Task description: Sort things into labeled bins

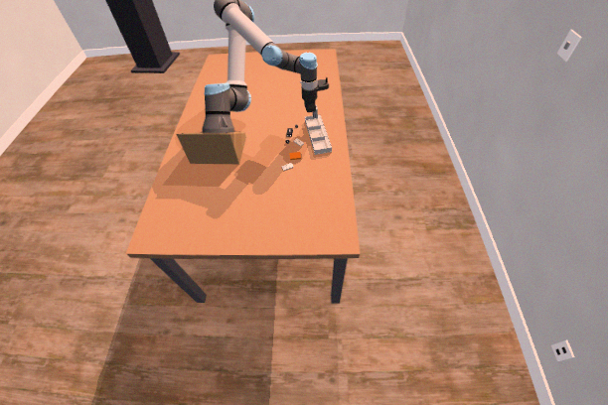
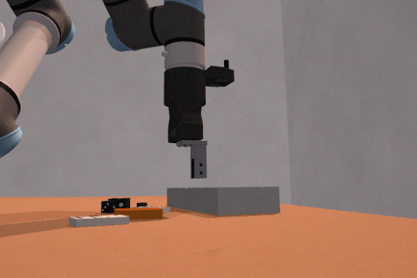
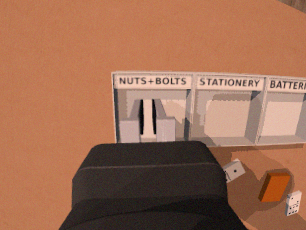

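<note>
My gripper point(image 1: 315, 113) point(image 2: 199, 175) point(image 3: 147, 110) is above the NUTS+BOLTS bin point(image 3: 152, 81), fingers a narrow gap apart with nothing seen between them. In the wrist view, the STATIONERY bin point(image 3: 229, 83) looks empty; the bin marked BATTERI point(image 3: 287, 85) is cut off. One white domino point(image 1: 298, 142) point(image 3: 234, 171) lies beside the bins. An orange block point(image 1: 295, 156) point(image 2: 138, 214) point(image 3: 274, 187) and another white domino point(image 1: 287, 167) point(image 2: 99, 221) point(image 3: 293, 203) lie farther off. A black block point(image 1: 289, 132) point(image 2: 123, 203), a black die point(image 1: 287, 141) point(image 2: 107, 206) and a small black piece point(image 1: 296, 126) point(image 2: 142, 204) lie nearby.
The joined grey bins point(image 1: 323, 151) point(image 2: 249, 200) stand in a row on the orange table point(image 1: 298, 216) point(image 2: 289, 244), near its right edge in the top view. An upright tan panel point(image 1: 211, 149) stands by the arm's base. The arm's shadows fall across the table.
</note>
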`<state>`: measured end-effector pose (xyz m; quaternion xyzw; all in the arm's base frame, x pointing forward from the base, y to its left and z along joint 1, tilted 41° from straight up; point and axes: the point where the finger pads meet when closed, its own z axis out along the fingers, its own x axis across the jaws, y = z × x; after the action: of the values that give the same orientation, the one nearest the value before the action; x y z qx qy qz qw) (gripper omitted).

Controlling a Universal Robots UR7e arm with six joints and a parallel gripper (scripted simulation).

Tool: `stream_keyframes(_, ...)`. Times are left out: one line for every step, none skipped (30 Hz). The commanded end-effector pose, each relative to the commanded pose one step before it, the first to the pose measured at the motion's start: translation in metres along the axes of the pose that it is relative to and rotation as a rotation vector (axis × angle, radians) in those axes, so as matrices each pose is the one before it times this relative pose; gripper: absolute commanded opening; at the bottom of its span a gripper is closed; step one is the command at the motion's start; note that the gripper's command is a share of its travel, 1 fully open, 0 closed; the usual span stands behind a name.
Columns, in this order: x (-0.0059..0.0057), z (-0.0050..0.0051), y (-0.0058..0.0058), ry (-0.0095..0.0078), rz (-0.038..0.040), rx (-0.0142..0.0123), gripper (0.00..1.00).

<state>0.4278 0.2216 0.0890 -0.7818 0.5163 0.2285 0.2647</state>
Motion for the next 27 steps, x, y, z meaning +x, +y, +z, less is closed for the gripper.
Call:
stream_keyframes(0.00013, -0.01410, -0.00043, 0.00058, -0.00089, 0.00109, 0.31)
stream_keyframes(0.00000, 0.00000, 0.00000, 0.00000, 0.00000, 0.00000, 0.31)
stream_keyframes(0.00000, 0.00000, 0.00000, 0.00000, 0.00000, 0.00000, 0.31)
stream_keyframes(0.00000, -0.00002, 0.00000, -0.00001, 0.00000, -0.00001, 0.31)
stream_keyframes(0.00000, -0.00001, 0.00000, 0.00000, 0.00000, 0.00000, 0.31)
stream_keyframes(0.00000, 0.00000, 0.00000, 0.00000, 0.00000, 0.00000, 0.31)
stream_keyframes(0.00000, 0.00000, 0.00000, 0.00000, 0.00000, 0.00000, 0.31)
stream_keyframes(0.00000, -0.00831, -0.00001, 0.00001, 0.00001, 0.00000, 0.31)
stream_keyframes(0.00000, -0.00831, 0.00000, 0.00001, 0.00001, 0.00000, 0.31)
stream_keyframes(0.00000, -0.00832, 0.00000, 0.00001, 0.00001, 0.00000, 0.31)
stream_keyframes(0.00000, -0.00833, 0.00001, 0.00001, 0.00001, -0.00001, 0.31)
stream_keyframes(0.00000, -0.00833, 0.00001, 0.00001, 0.00001, -0.00001, 0.31)
stream_keyframes(0.00000, -0.00833, 0.00001, 0.00001, 0.00001, -0.00001, 0.31)
stream_keyframes(0.00000, -0.00833, 0.00001, 0.00001, 0.00001, -0.00001, 0.31)
stream_keyframes(0.00004, -0.00841, -0.00003, -0.00001, 0.00000, -0.00004, 0.31)
stream_keyframes(0.00001, -0.00833, 0.00000, 0.00001, 0.00001, -0.00001, 0.31)
stream_keyframes(0.00001, -0.00833, 0.00000, 0.00001, 0.00001, -0.00001, 0.31)
stream_keyframes(0.00001, -0.00833, 0.00000, 0.00001, 0.00001, -0.00001, 0.31)
stream_keyframes(0.00000, 0.00000, 0.00000, 0.00000, 0.00000, 0.00000, 0.31)
stream_keyframes(0.00000, 0.00000, 0.00000, 0.00000, 0.00000, 0.00000, 0.31)
stream_keyframes(-0.00002, -0.00827, 0.00002, 0.00002, 0.00001, 0.00001, 0.31)
stream_keyframes(0.00000, -0.00833, 0.00001, 0.00000, 0.00001, -0.00001, 0.31)
stream_keyframes(0.00001, -0.00833, 0.00001, 0.00001, 0.00001, -0.00001, 0.31)
stream_keyframes(0.00001, -0.00833, 0.00001, 0.00000, 0.00001, -0.00001, 0.31)
stream_keyframes(0.00001, -0.00833, 0.00001, 0.00000, 0.00001, -0.00001, 0.31)
stream_keyframes(0.00001, -0.00677, 0.00000, 0.00000, 0.00001, -0.00001, 0.31)
stream_keyframes(0.00001, -0.00001, -0.00002, 0.00000, 0.00000, -0.00001, 0.31)
